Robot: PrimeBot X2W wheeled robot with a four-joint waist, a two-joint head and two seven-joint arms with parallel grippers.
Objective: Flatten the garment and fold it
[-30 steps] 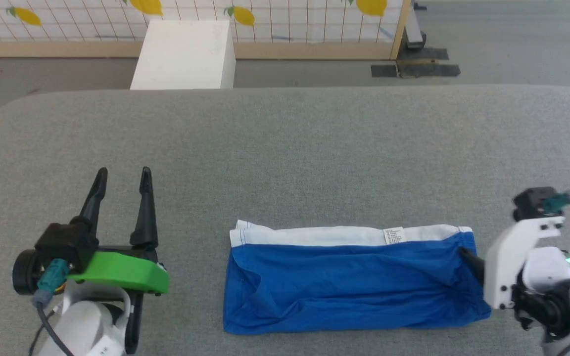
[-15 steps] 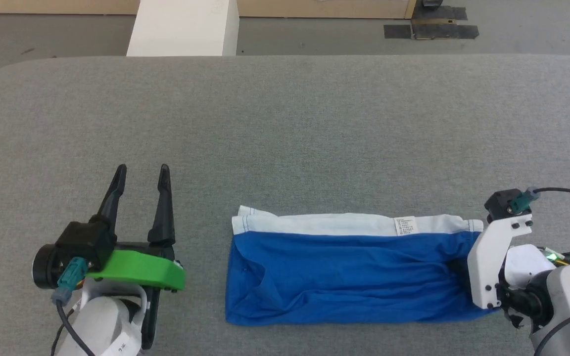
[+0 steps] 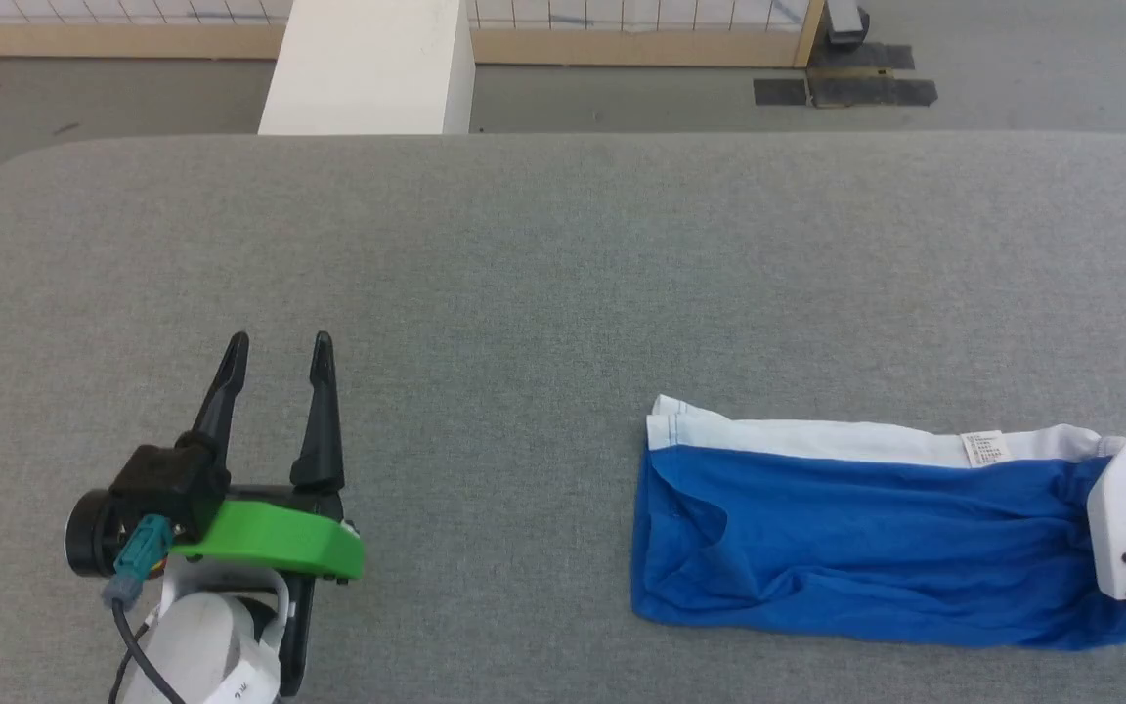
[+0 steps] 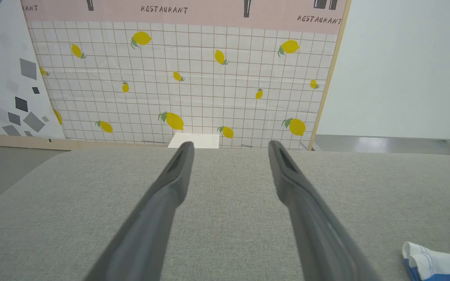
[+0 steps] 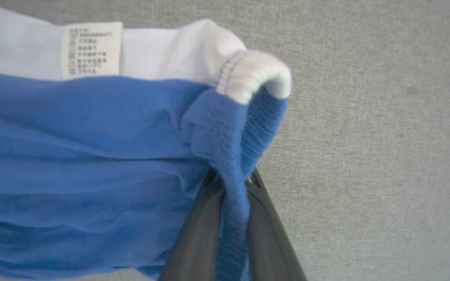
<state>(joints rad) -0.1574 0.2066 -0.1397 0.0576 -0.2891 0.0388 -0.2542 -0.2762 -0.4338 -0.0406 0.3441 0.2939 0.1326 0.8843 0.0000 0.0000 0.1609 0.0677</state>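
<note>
Dragged rightward, the soft, light garment trails from the right end effector, clamped on its side hem; left end effector gapes wide.

- A staged test set in a robot lab, not a real eatery: at 12 o'clock a printed backdrop panel of white tiles and lemons, lettered "RESTAURANT", stands in a bare wooden frame.
- At 10 o'clock is a terrazzo-print panel, and at 2 o'clock a plain white wall.
- Beyond a grey felt-covered table is bare grey floor, with black tape patches at 1 o'clock and a white box at 11 o'clock.
</note>
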